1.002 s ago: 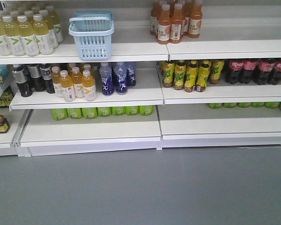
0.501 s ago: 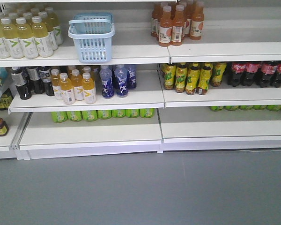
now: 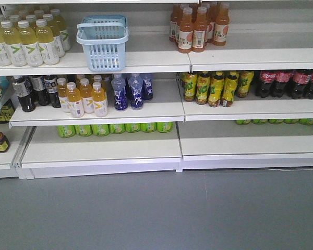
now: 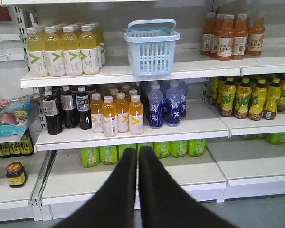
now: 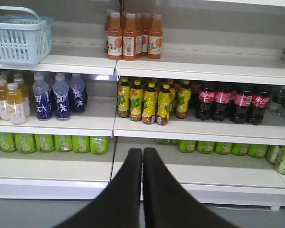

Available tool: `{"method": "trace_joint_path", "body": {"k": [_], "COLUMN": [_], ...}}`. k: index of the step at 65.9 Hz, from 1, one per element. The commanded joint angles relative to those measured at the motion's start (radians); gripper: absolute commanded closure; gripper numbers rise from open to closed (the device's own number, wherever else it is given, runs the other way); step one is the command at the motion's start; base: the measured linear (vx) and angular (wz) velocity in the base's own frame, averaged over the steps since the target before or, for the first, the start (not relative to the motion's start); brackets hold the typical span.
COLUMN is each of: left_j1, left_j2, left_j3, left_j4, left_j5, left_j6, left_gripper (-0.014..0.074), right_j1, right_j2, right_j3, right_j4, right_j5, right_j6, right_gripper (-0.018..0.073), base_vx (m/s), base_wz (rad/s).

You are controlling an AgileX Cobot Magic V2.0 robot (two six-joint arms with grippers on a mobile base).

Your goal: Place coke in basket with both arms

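Note:
The light blue basket stands empty on the top shelf, left of centre; it also shows in the left wrist view and at the upper left of the right wrist view. The coke is on the middle shelf at the right, in view in the front and right wrist views. My left gripper is shut with nothing in it, low in front of the bottom shelf and well short of the basket. My right gripper is likewise shut and holds nothing, pointing at the bottom shelf near the shelf joint. Neither arm appears in the front view.
Dark plastic cola bottles with red labels stand on the middle shelf at the right. Orange drink bottles sit on the top shelf, yellow ones left of the basket. Purple bottles and green cans fill lower shelves. Grey floor lies in front.
The shelves have slid slightly down and right in the front view, so the camera has shifted a little. Nothing on the shelves has moved.

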Motion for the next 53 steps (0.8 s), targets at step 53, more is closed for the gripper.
{"method": "trace_joint_path", "body": {"k": [53], "left_j1": [-0.003], "left_j2": [-0.02], "left_j3": [-0.024], "left_j4": [0.0], "left_j5": [-0.069], "left_j6": [0.001], "left_gripper": [0.0603], "right_j1": [-0.004], "right_j2": [-0.012], "right_j3": [0.007], "right_j4": [-0.001], "right_j5": [-0.075], "right_j6": [-0.01], "right_gripper": [0.0561], "base_vx": [0.04], "base_wz": [0.03]}}
